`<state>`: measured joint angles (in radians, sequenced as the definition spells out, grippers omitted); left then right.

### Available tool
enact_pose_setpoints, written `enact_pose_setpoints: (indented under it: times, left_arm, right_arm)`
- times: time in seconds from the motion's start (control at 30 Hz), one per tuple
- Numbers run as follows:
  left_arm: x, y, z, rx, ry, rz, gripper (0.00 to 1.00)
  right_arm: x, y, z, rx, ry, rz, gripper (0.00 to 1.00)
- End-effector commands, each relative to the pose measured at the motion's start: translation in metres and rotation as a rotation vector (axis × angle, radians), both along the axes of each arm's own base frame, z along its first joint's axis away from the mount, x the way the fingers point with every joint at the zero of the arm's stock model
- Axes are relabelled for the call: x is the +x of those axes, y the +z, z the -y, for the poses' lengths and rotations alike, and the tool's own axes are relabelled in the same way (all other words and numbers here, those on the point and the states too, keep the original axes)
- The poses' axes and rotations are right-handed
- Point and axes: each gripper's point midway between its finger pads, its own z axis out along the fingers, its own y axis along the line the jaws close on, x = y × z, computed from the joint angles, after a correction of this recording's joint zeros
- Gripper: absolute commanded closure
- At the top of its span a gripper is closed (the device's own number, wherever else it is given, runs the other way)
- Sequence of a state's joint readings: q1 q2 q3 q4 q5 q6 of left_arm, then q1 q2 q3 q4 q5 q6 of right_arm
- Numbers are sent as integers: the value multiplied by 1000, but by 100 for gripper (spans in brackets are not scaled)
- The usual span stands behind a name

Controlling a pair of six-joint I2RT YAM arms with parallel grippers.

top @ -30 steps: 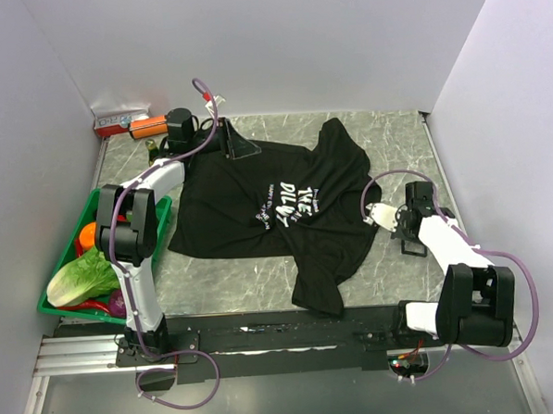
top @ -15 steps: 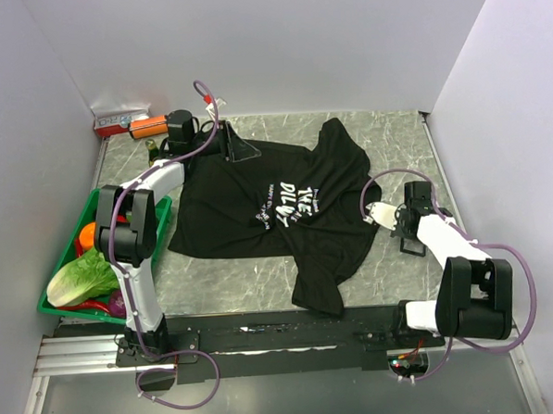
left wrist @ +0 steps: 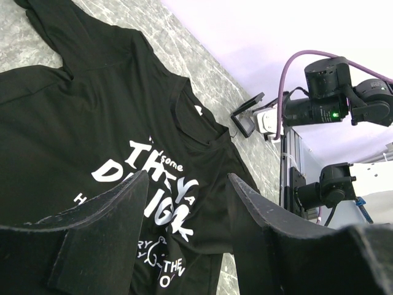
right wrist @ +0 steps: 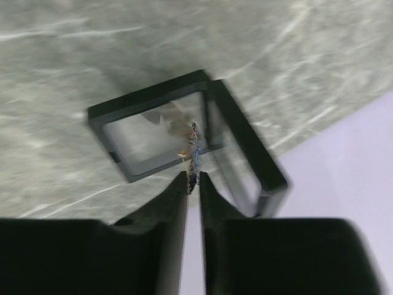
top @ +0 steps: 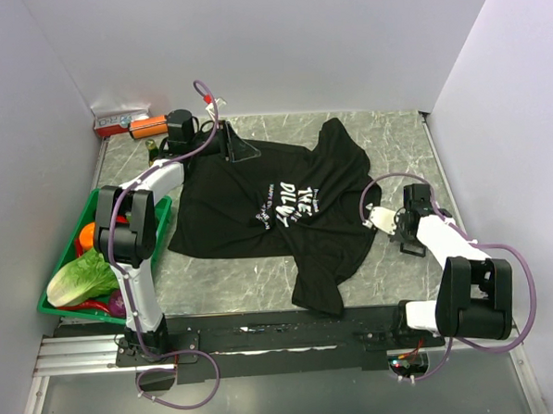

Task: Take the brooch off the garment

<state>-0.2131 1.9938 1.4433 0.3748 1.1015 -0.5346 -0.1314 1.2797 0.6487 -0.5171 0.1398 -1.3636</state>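
Note:
The garment (top: 258,199) is a black T-shirt with white lettering, spread over the middle of the table. My left gripper (top: 238,147) hovers open over its far left part; in the left wrist view the lettering (left wrist: 153,203) shows between the wide-apart fingers (left wrist: 104,233). My right gripper (top: 403,232) is to the right of the shirt, off the cloth. In the right wrist view its tips (right wrist: 193,179) pinch the brooch (right wrist: 194,147), a thin blue and gold piece seen edge-on. Just under it lies an open black-framed clear case (right wrist: 153,132).
A green tray (top: 59,309) with lettuce, an orange and other produce stands at the left edge. A red and white box (top: 119,120) and an orange item (top: 147,127) lie at the back left corner. Walls close in on three sides.
My right wrist has shifted slightly nearer, over the black-framed case. The left arm and the shirt have not moved.

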Motion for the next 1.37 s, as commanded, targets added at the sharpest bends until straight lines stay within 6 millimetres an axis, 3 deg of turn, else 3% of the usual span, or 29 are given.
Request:
enact_pose_setpoints:
  times: [0.0,0.1,0.13,0.23,0.33,0.37,0.4,0.43,0.47,0.53,0.57,0.6,0.63,0.67,0.7,0.73,0.77,0.83,0.9,1.0,1.03,1.13,1.2,1.33]
  left_arm:
    - [-4,33,0,-16,-12,97,41]
    - [-5,30,0,-11,-14,94,41]
    - [-4,31,0,-10,-11,96,41]
    - [-6,29,0,-10,-15,89,41]
    - [-6,28,0,-9,-12,87,41]
    - [-6,29,0,-9,-12,86,41]
    - [-6,30,0,-9,-12,90,41]
    - [-6,31,0,-9,-11,91,41]
    - [-6,32,-1,-7,-10,98,41]
    - [-4,31,-1,11,-7,104,41]
    - [-4,32,-2,18,-2,110,40]
    - [-5,28,-3,33,0,86,40]
    - [-3,32,-5,41,7,98,38]
    - [3,31,-7,59,33,114,36]
    - [7,32,-10,69,51,114,21]
    - [13,35,-17,83,74,128,4]
    - [16,38,-21,91,85,140,4]
    - [30,50,-35,112,134,175,4]
    - [46,62,-54,127,199,210,4]
    - [74,101,-83,150,301,301,3]
    - [80,105,-92,160,323,296,3]
    - [99,139,-122,163,416,367,4]
    - [106,163,-144,167,473,431,3]
    - [116,192,-176,201,583,523,3]
  right_arm:
    - [-15,5,-10,67,-37,-65,73]
    - [-16,11,-16,102,-49,-61,64]
    - [-21,11,-21,127,-45,-82,55]
    - [-25,21,-41,229,-40,-120,52]
    - [-14,43,-63,335,-59,-126,50]
    - [-7,61,-85,445,-68,-130,48]
    - [-1,73,-100,500,-56,-127,32]
    - [6,80,-114,564,-105,-133,9]
    - [25,110,-134,663,-86,-80,1]
    - [47,131,-165,784,-150,-79,0]
    - [74,164,-174,836,-145,8,0]
    - [89,177,-185,872,-160,38,0]
    - [105,178,-190,913,-283,41,0]
    - [129,208,-193,944,-302,133,0]
    - [149,221,-191,949,-338,207,1]
    - [164,220,-194,977,-417,205,0]
    - [181,250,-196,1013,-409,285,0]
    - [208,270,-198,1044,-450,392,0]
    - [229,308,-194,1056,-448,548,0]
    - [250,345,-191,1100,-493,697,0]
    - [253,360,-187,1121,-523,750,0]
    - [262,380,-179,1155,-564,851,0]
    - [265,383,-177,1160,-573,876,0]
    - [268,392,-175,1156,-569,903,0]
